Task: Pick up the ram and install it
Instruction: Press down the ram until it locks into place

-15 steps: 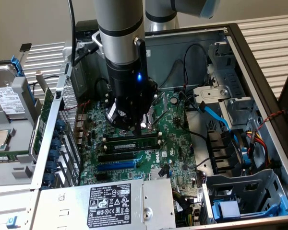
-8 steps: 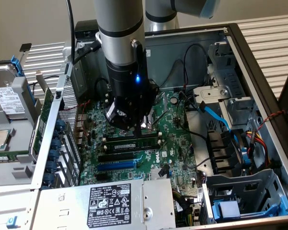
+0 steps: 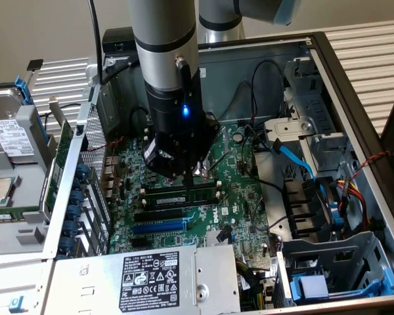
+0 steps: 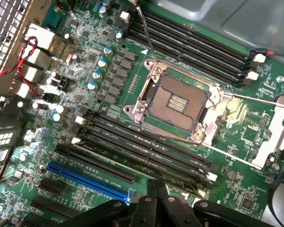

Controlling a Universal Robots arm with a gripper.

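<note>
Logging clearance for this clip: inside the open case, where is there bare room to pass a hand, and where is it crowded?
Free: the bare metal floor between the motherboard and the drive cage, crossed by a blue cable and some black ones. Crowded: the memory slots beside the CPU socket, where the shut gripper sits on the ram, and the power supply edge.

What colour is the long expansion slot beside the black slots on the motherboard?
Blue: the long blue plastic expansion slot shows best in the wrist view.

open computer case (image 3: 354, 85): green motherboard (image 4: 255, 142), bare cpu socket (image 4: 177, 101), blue expansion slot (image 4: 87, 179). power supply (image 3: 157, 279) near front; hard drive (image 3: 13, 141) lay outside.
</note>
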